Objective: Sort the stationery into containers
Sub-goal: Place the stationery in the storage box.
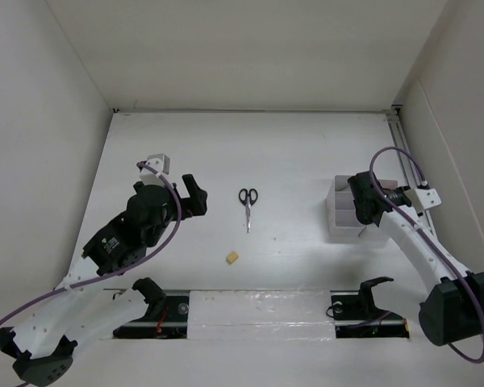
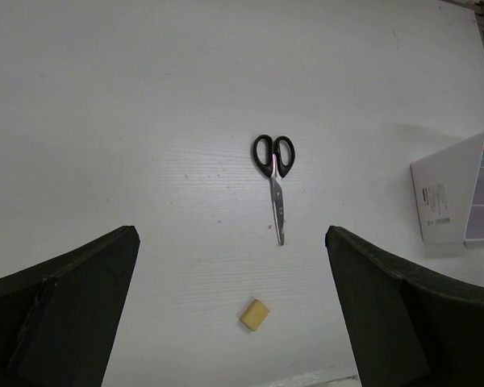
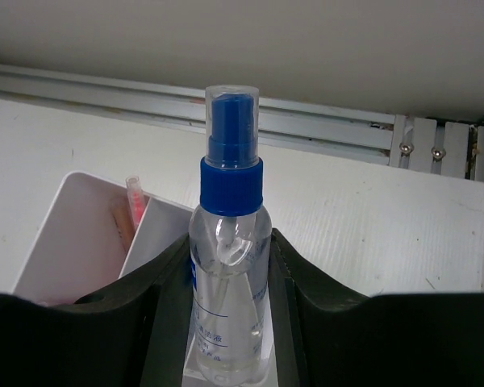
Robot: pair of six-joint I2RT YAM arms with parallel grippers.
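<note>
Black-handled scissors lie on the table's middle, also in the left wrist view. A small yellow eraser lies nearer me. My left gripper is open and empty, left of the scissors and above the table. My right gripper is over the white bins at the right. It is shut on a clear blue-capped bottle, upright, its base still above a bin compartment. A red pen stands in a neighbouring compartment.
The bins' corner shows at the right of the left wrist view. A metal rail runs along the right wall beside the bins. White walls close the table on the left, back and right.
</note>
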